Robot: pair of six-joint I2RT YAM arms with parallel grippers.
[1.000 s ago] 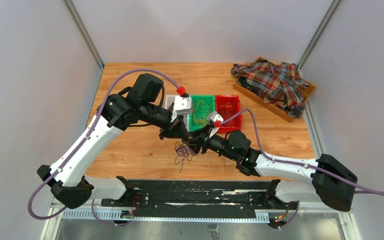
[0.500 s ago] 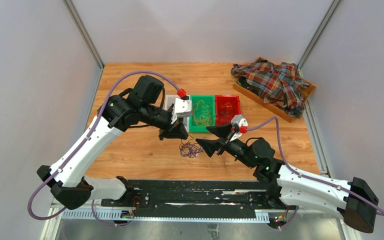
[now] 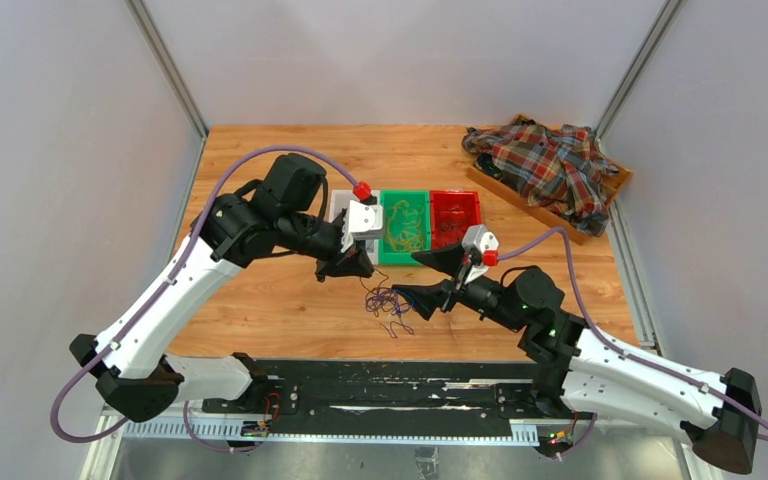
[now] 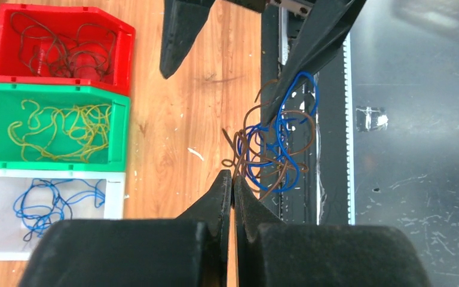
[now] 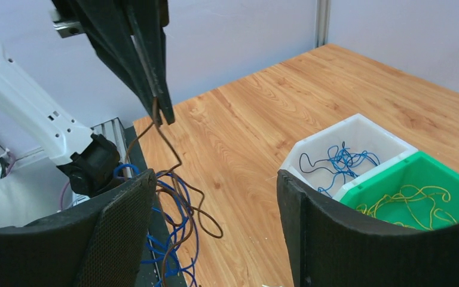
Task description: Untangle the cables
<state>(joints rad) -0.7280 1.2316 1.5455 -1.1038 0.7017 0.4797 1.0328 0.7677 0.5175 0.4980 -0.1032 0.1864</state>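
Observation:
The cables (image 3: 388, 302) are a small clump of blue and dark brown loops above the near-middle of the wooden table. In the left wrist view the cables (image 4: 275, 152) hang just past my fingertips. My left gripper (image 3: 362, 268) is shut on one brown cable; the closed tips (image 4: 233, 176) pinch it, and the right wrist view shows the left gripper (image 5: 158, 110) with the wire trailing down to the clump (image 5: 173, 221). My right gripper (image 3: 422, 278) is open and empty, just right of the clump, its jaws wide apart (image 5: 215, 175).
A white bin (image 4: 116, 194) with blue wires, a green bin (image 4: 119, 107) with yellow wires and a red bin (image 4: 125, 36) with dark wires stand in a row behind the grippers. A plaid shirt (image 3: 550, 165) lies on a wooden tray at the back right. A black rail (image 3: 390, 375) runs along the near edge.
My right gripper has let go of the clump, opened and drawn back to the right. The left gripper still holds a brown wire and the clump has sagged slightly nearer.

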